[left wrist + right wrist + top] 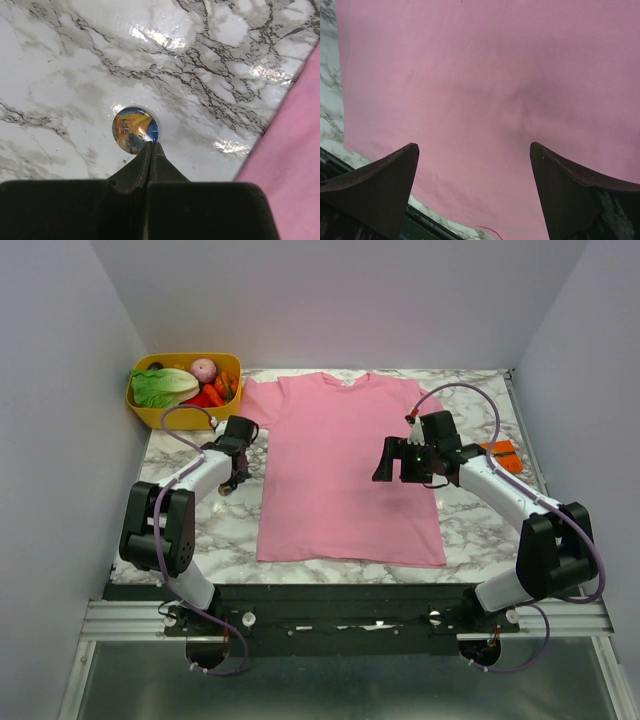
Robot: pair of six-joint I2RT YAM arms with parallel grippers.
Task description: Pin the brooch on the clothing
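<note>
One pickup is proceeding, left jaws shut on nothing by the brooch (pixel 135 131) rim (right jaws gaping wide), needing a firm grip next.

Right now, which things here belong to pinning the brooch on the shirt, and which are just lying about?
Job: brooch, pink T-shirt, left gripper, right gripper.
Lying about: yellow tub of vegetables, orange object.

1. The table (pixel 213 533) has a white marble-patterned top with grey veins.
2. A pink T-shirt (pixel 340 470) lies flat at mid-table, collar toward the far edge.
3. A yellow tub (pixel 150 415) of vegetables stands in the far left corner.
4. The brooch (pixel 135 130) lies on bare marble near the T-shirt's left side, not touching it.
5. An orange item (pixel 503 455) lies by the right edge; its kind is not discernible.
</note>
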